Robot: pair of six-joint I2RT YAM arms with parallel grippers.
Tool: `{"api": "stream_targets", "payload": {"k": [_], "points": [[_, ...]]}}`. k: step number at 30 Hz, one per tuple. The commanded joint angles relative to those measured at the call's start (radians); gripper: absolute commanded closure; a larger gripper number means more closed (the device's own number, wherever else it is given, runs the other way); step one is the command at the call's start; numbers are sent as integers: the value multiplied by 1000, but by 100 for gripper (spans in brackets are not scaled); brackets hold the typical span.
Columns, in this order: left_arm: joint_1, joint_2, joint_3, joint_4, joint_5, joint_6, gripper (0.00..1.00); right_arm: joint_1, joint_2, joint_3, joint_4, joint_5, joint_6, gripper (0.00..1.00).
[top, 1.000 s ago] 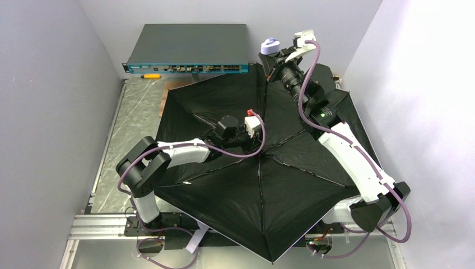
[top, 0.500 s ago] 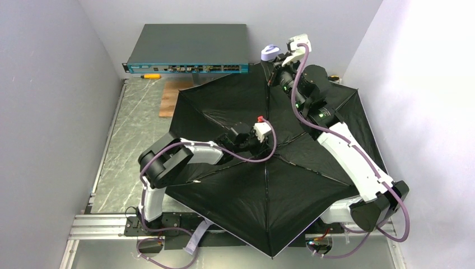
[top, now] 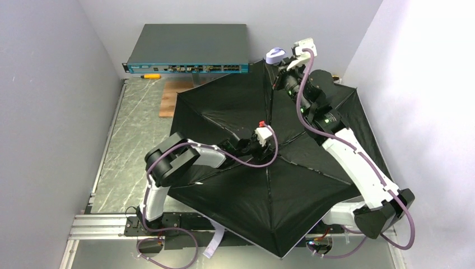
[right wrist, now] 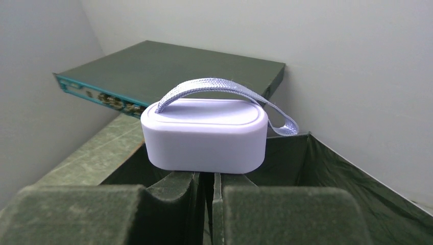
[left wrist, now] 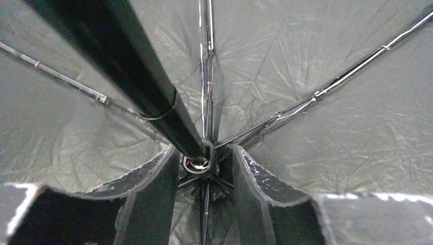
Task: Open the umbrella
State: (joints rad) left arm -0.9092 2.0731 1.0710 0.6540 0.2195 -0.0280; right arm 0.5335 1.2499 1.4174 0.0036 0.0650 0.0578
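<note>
umbrella point(top: 269, 185) lies lining-up over the right half of the table point(top: 134, 129), spread wide, handle point(right wrist: 204, 133) at the far end. right gripper point(right wrist: 206, 190) is pinched nearly closed just under the handle, on the shaft point(left wrist: 127, 66) (hidden at that spot). left gripper point(left wrist: 204, 176) has its jaws apart, straddling the runner point(left wrist: 198, 163); can't tell if they bite.

Risks:
- runner not latched: letting go collapses it
- over-pushing bends the ribs point(left wrist: 327, 89)
- far edge snags the rack unit point(top: 187, 47)
</note>
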Motion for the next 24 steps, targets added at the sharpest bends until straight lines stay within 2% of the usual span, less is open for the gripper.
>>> {"api": "stream_targets", "payload": {"k": [1,6,11,14,20,24], "points": [[3,-50,-198,-577,-6,98,49,16,-194,-6,492,-85,130,100],[68,-367,-177,-522,45,152,40,15,-279,-247,506,-143,115,100],[76,-534,-105,-534,98,212,29,18,-331,-397,513,-209,135,100],[75,-597,-86,-558,130,219,2,20,-340,-413,487,-223,143,100],[76,-712,-60,-633,156,295,1,21,-355,-390,372,-292,27,100],[75,-725,10,-707,162,352,4,22,-349,-359,309,-330,15,100]]}}
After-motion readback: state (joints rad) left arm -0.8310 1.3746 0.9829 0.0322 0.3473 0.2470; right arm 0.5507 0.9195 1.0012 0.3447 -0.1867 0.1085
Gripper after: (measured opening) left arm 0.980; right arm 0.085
